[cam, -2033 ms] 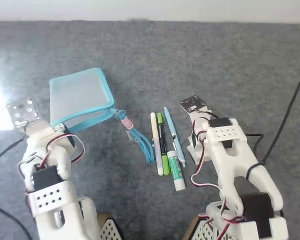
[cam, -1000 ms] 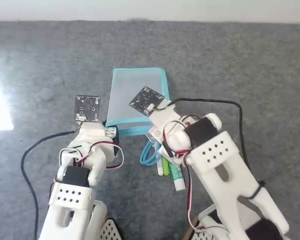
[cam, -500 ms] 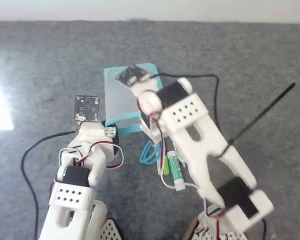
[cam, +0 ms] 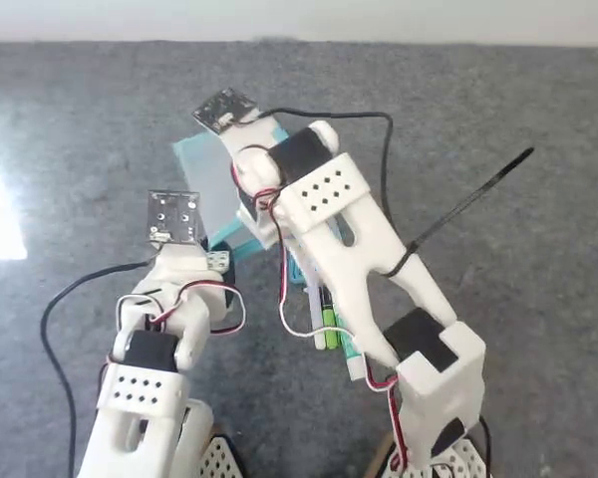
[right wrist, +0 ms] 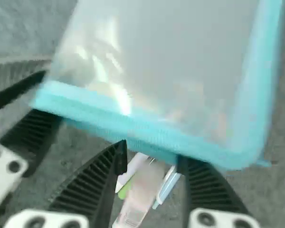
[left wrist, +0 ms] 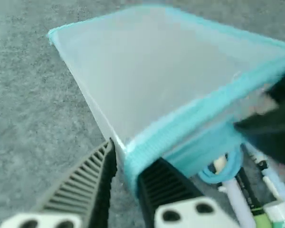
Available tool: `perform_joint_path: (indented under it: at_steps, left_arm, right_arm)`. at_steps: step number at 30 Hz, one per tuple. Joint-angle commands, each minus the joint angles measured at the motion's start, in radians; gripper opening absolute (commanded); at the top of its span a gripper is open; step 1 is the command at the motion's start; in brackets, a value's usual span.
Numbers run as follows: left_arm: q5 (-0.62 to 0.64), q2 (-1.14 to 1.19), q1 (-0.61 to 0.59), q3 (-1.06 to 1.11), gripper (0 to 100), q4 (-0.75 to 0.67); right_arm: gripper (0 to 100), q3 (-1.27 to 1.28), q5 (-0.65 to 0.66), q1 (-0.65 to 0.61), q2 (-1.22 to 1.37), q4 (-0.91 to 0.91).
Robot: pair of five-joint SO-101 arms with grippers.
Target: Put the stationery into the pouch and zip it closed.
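Pens [cam: 327,321] lie side by side on the grey table [cam: 498,110], just beside the mouth of the clear, teal-edged pouch [cam: 211,179] and outside it, next to a teal cord loop [left wrist: 223,168]. The left gripper [left wrist: 126,159] pinches one corner of the pouch's teal edge. The right gripper [right wrist: 149,159] sits at that same edge farther along, its fingers spread, the pens showing between them.

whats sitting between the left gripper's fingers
The pouch: its teal-edged corner is pinched between the left gripper fingers, as the left wrist view shows.
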Motion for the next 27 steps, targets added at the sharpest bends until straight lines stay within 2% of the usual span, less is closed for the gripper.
perform_joint_path:
  at_steps: [1,7,12,17,23,27]
  left_arm:
    - [-0.02,-0.011,0.015,-0.004,1,-0.014]
    - [-0.023,-0.015,0.009,0.007,1,-0.014]
    - [-0.041,-0.015,0.005,0.012,1,-0.012]
    - [-0.04,-0.015,-0.028,0.007,1,-0.015]
    - [-0.04,-0.014,-0.124,-0.007,1,-0.015]
    - [-0.04,-0.014,-0.127,-0.007,1,-0.015]
  right_arm:
    - [25.7,-0.078,-0.012,-0.012,-0.013,-0.053]
    - [21.7,-0.078,-0.009,0.018,-0.013,-0.051]
    - [21.7,-0.026,0.071,0.09,-0.096,0.097]
    - [21.7,0.365,0.074,0.108,-0.298,-0.018]
    - [21.6,1.033,0.081,0.102,-0.7,-0.354]
    - [21.3,1.264,0.114,0.114,-0.86,-0.404]
